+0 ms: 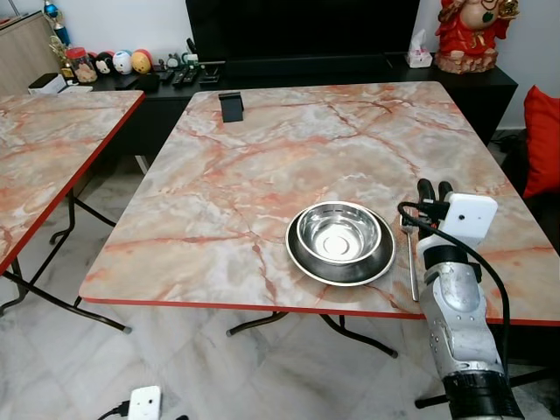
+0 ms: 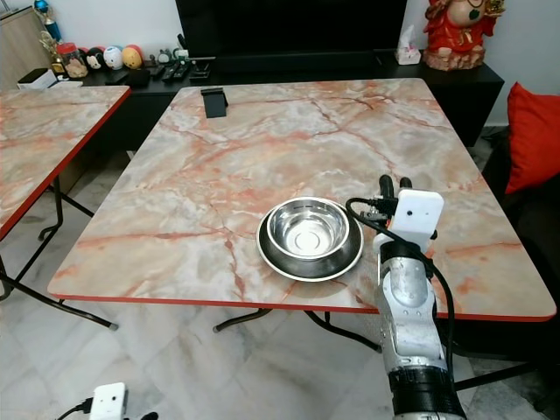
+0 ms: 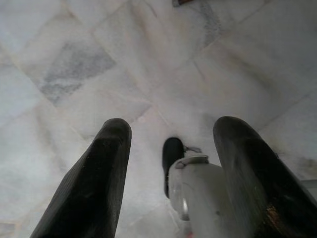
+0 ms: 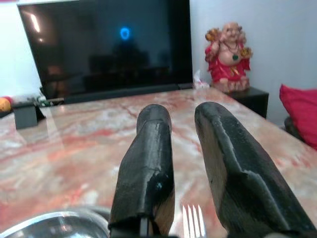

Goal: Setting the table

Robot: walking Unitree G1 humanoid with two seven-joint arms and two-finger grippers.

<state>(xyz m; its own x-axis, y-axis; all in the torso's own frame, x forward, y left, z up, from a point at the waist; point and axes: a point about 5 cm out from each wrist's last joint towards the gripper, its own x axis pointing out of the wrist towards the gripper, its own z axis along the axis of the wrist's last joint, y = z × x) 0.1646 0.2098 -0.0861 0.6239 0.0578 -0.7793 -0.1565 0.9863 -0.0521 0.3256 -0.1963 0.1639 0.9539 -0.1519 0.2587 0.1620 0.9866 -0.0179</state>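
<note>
My right gripper (image 1: 434,187) hovers over the marble table (image 1: 262,166), just to the right of the steel bowl (image 1: 339,232), which sits nested in a steel plate (image 1: 302,258) near the table's front edge. My two black fingers (image 4: 148,163) are parted by a narrow gap, with nothing between them; they grip nothing. Directly below them lies a fork (image 1: 409,254) flat on the tabletop, just beside the plate's right rim, its tines (image 4: 193,221) pointing toward the far side of the table and its handle running back toward the front edge. From the wrist view the tines show in the gap under my fingers; my fingertips hang well above the fork.

My left gripper (image 3: 171,148) hangs idle beside me, its fingers spread wide and empty over the pale marble floor (image 3: 99,74).

Near the table's far left corner stands a small black holder (image 1: 231,106). Beyond the table a dark television (image 4: 104,44) sits on a low black cabinet (image 1: 350,74), with a red figurine (image 1: 471,31) at its right end. A second marble table (image 1: 44,149) stands to the left, and a red cushion (image 1: 544,140) lies off to the right.
</note>
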